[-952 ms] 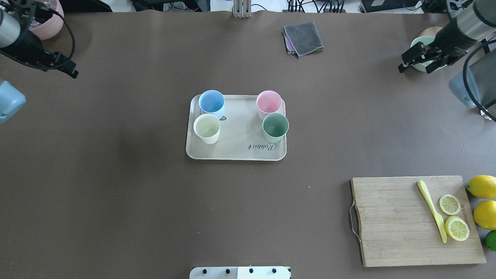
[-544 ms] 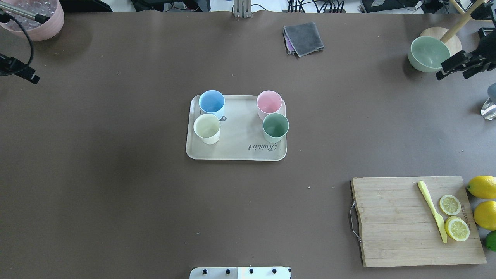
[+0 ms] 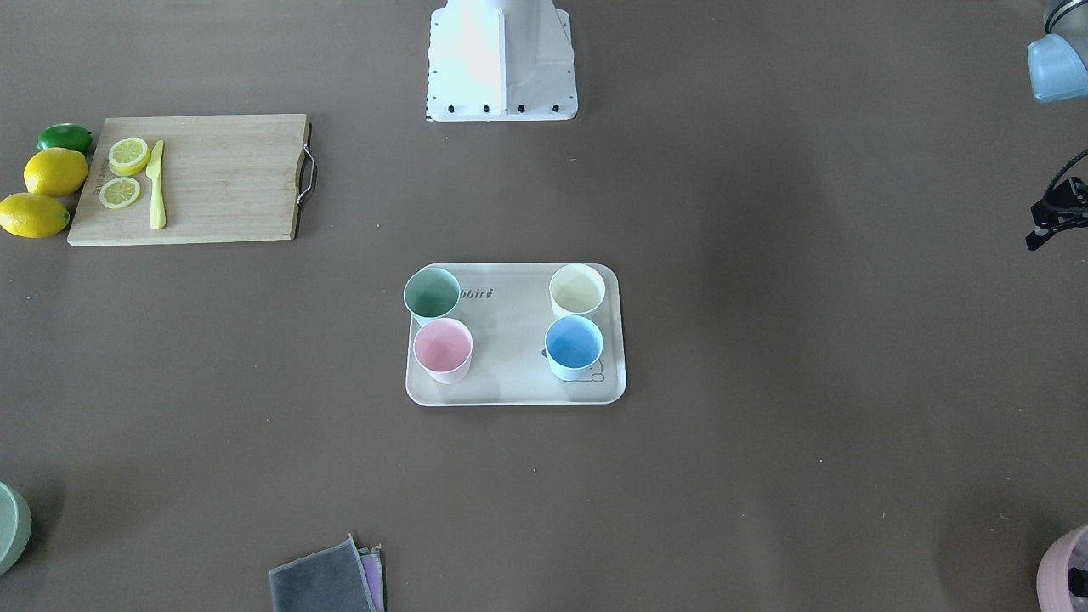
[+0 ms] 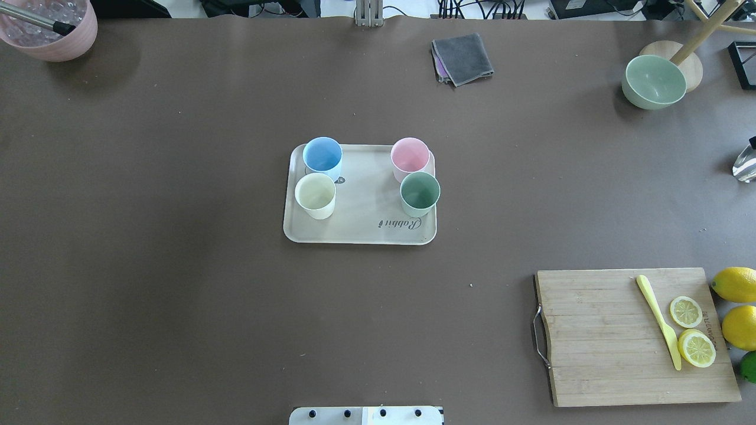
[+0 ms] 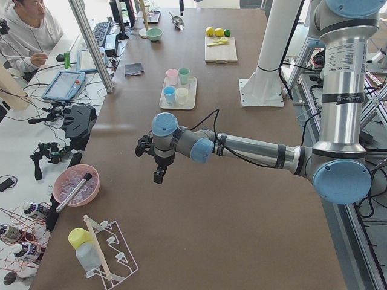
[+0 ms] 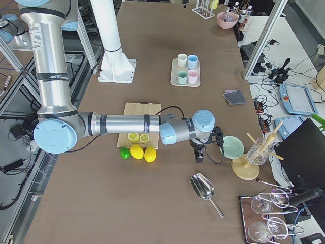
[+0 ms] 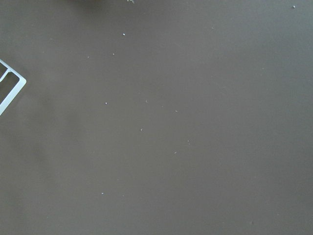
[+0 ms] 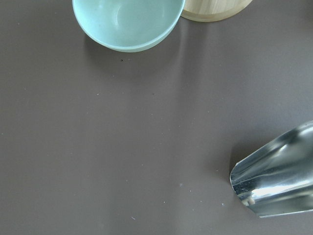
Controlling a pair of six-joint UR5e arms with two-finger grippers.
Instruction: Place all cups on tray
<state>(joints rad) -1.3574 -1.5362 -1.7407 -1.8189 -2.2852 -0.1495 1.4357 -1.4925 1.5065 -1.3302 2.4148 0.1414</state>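
The beige tray (image 4: 360, 231) lies mid-table, also in the front view (image 3: 510, 384). All four cups stand upright on it: light blue (image 4: 322, 156), cream white (image 4: 315, 195), pale pink (image 4: 410, 156) and mint green (image 4: 420, 192). Both grippers are far from the tray and outside the overhead view. My left gripper (image 5: 158, 174) hangs over bare table toward the table's left end. My right gripper (image 6: 199, 152) hangs near the sage bowl. Neither wrist view shows its fingers, but both grippers are open.
A wooden cutting board (image 4: 602, 336) with lemon slices and a yellow knife is front right, with lemons (image 4: 735, 283) beside it. A grey cloth (image 4: 463, 58), a sage bowl (image 4: 654, 81), a pink bowl (image 4: 50, 32) and a metal scoop (image 8: 279, 181) lie at the table's edges.
Both arms have pulled outward and left the overhead view, the left one to the left, the right one to the right. The cups and tray have not moved.
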